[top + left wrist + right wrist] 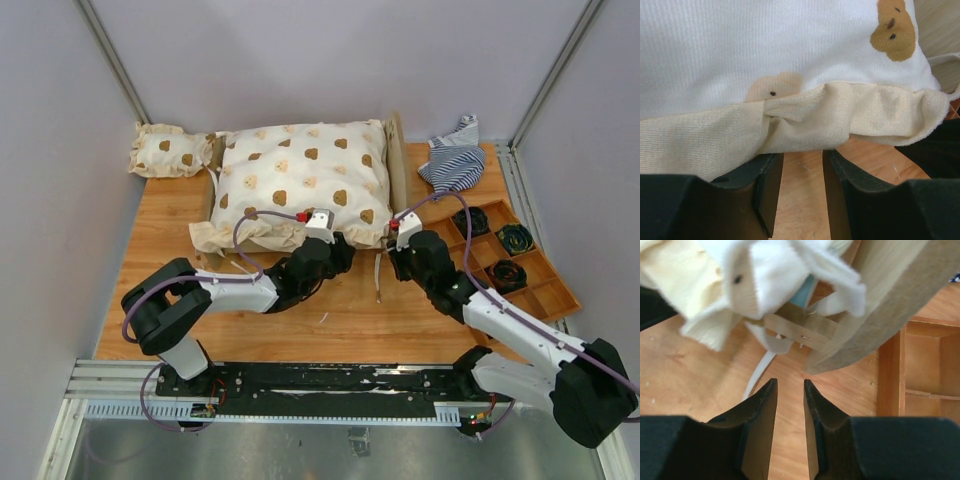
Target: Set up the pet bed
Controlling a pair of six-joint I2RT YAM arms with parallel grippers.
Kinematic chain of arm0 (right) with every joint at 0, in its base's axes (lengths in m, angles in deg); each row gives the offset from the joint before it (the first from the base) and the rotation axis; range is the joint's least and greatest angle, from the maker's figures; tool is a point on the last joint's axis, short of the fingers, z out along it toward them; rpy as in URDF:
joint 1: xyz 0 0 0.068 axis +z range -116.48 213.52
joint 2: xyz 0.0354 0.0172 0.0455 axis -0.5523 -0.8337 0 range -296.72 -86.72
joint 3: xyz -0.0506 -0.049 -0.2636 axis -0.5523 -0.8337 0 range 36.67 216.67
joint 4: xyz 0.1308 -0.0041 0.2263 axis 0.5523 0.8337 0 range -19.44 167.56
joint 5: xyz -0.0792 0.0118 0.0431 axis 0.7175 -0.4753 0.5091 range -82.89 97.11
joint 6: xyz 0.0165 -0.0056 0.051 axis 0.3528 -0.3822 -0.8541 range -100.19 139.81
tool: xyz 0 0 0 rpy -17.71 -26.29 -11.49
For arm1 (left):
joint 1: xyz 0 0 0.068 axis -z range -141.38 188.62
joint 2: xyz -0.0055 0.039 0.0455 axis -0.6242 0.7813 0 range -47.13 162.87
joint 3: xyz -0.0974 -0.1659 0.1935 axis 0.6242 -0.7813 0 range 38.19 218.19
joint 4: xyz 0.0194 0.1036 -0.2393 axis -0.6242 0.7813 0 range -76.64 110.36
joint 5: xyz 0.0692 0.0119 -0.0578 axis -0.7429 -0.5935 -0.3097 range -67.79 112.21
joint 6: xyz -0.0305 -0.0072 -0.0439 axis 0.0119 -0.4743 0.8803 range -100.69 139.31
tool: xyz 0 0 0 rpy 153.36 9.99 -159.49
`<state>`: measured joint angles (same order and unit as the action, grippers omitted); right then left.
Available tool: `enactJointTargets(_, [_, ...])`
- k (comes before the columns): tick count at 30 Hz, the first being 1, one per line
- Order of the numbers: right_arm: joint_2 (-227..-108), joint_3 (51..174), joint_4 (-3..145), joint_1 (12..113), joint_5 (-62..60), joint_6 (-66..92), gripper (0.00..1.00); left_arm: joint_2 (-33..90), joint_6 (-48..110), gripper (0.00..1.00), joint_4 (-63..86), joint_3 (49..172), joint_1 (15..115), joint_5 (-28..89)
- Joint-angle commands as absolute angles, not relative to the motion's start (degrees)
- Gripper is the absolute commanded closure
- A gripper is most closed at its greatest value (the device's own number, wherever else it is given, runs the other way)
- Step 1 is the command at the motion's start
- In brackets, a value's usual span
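A large cream cushion printed with brown bears (pixel 300 185) lies at the back middle of the light wooden desk (pixel 165 245), its ruffled near edge rumpled. A small matching pillow (pixel 168 152) sits just beside its far left corner. On the right, a dark-and-white striped cloth (pixel 455 160) lies bunched at the far end of a compartmented wooden tray (pixel 548 293), which holds three dark coiled items (pixel 516 238) in separate compartments.

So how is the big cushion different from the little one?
The big cushion is much larger than the little cushion. The big one lies on the pet bed; the little one lies on the table beside it. Both are cream with brown bears and frilly edges.
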<state>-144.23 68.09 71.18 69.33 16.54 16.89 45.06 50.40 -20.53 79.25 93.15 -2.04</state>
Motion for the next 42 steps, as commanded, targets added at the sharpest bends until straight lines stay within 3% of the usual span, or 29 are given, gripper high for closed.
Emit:
enactJointTargets(1, [-149.21, 69.24, 61.53, 65.25, 17.17, 16.37, 0.73, 45.14, 49.40, 0.58, -21.01, 81.96, 89.70, -5.55])
enactJointTargets(11, [-162.54, 70.15, 47.10, 58.46, 14.13, 21.38, 0.72, 47.77, 48.09, 0.55, -20.74, 84.62, 87.93, -4.43])
enactJointTargets(17, [-165.69, 71.24, 50.48, 58.71, 11.78, 16.13, 0.70, 46.93, 48.45, 0.53, -20.91, 83.69, 87.97, 1.56])
enactJointTargets(24, [-159.79, 65.39, 51.27, 62.77, 14.40, 6.12, 0.70, 47.76, 48.05, 0.51, -23.87, 81.25, 93.65, 3.15])
enactJointTargets(31, [-163.76, 63.05, 43.59, 63.49, 14.59, 2.39, 0.69, 54.60, 55.17, 0.52, -25.83, 81.44, 95.88, 5.47])
enactJointTargets(35, [-159.91, 63.69, 52.95, 63.49, 22.65, -3.88, 0.70, 57.56, 59.01, 0.50, -25.93, 81.93, 97.54, 4.90])
enactJointTargets(42, [-145.66, 60.64, 59.88, 63.49, 31.85, -0.30, 0.63, 60.66, 60.97, 0.46, -23.89, 84.68, 100.01, -0.46])
